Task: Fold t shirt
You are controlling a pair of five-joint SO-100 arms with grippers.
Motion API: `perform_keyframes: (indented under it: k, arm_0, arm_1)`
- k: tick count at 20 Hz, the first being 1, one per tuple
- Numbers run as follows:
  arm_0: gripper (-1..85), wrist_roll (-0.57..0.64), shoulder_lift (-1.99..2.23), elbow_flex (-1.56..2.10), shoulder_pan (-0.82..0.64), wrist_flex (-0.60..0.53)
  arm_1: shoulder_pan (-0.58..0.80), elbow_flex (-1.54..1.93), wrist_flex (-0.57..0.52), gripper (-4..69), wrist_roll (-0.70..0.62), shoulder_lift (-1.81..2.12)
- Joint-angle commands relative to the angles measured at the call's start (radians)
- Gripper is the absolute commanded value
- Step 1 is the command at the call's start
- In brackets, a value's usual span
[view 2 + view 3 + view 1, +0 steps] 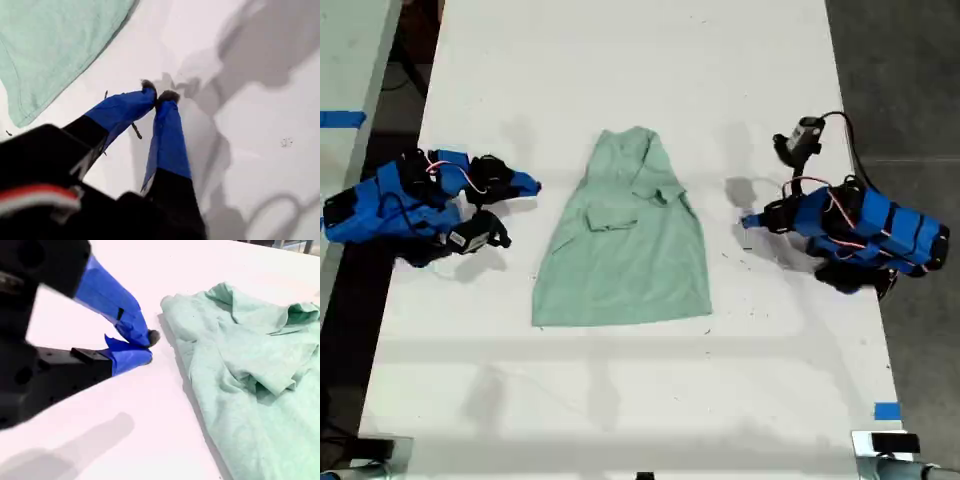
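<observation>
**Shirt flat on the counter, both tools shut and empty**

The t shirt (625,255) lies in the middle of the white counter (620,400), neck end toward the far edge in the exterior view and the wider hem toward the near edge. Both short sleeves are turned inward over the chest, leaving rumpled folds across the upper half. The lower half lies smooth.

My first tool (157,93) rests low over bare counter with its blue jaws closed tip to tip and nothing between them. An edge and a corner of the shirt (55,45) lie near it but not touching. In the exterior view this tool (746,221) sits at the shirt's right, apart from the cloth.

My second tool (148,346) is also closed, its jaw tips meeting with nothing held, just beside the shirt's (250,390) edge. In the exterior view it (531,185) lies at the shirt's left, level with the folded sleeves.
</observation>
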Motion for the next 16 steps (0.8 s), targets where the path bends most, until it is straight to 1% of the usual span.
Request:
perform_keyframes:
  k: [1,2,3,5,7,9,11,12,14,15,16]
  arm_0:
    - [-0.2,-0.008,0.011,0.04,0.002,0.002]
    - [-0.2,-0.008,0.011,0.04,-0.002,0.002]
    - [-0.2,-0.006,0.011,0.04,-0.008,0.0]
    - [-0.2,0.003,0.011,0.04,-0.018,-0.002]
    - [-0.2,0.003,0.011,0.04,-0.012,-0.002]
    - [-0.2,0.002,0.011,0.04,-0.006,0.0]
    - [-0.2,0.0,0.011,0.04,0.005,0.0]
    - [-0.2,0.0,0.011,0.04,0.008,0.0]
    - [-0.2,0.0,0.011,0.04,0.009,0.0]
    - [-0.2,0.002,0.011,0.04,0.009,0.0]
    - [-0.2,0.003,0.011,0.04,0.009,0.0]
  arm_1:
    - [-0.075,-0.008,0.044,6.2,0.4,0.011]
    - [-0.077,-0.038,0.041,8.0,0.416,0.006]
    - [-0.091,-0.074,0.015,8.6,0.43,-0.02]
    - [-0.121,-0.179,-0.066,10.7,0.457,-0.225]
    - [-0.179,-0.314,-0.179,15.1,0.492,-0.541]
    - [-0.252,-0.399,-0.324,18.5,0.531,-0.772]
    - [-0.307,-0.414,-0.483,19.1,0.565,-0.931]
    - [-0.331,-0.42,-0.543,19.3,0.588,-1.011]
    - [-0.383,-0.442,-0.644,19.9,0.641,-1.18]
    - [-0.408,-0.46,-0.684,21.2,0.658,-1.258]
    - [-0.428,-0.486,-0.723,24.5,0.664,-1.335]
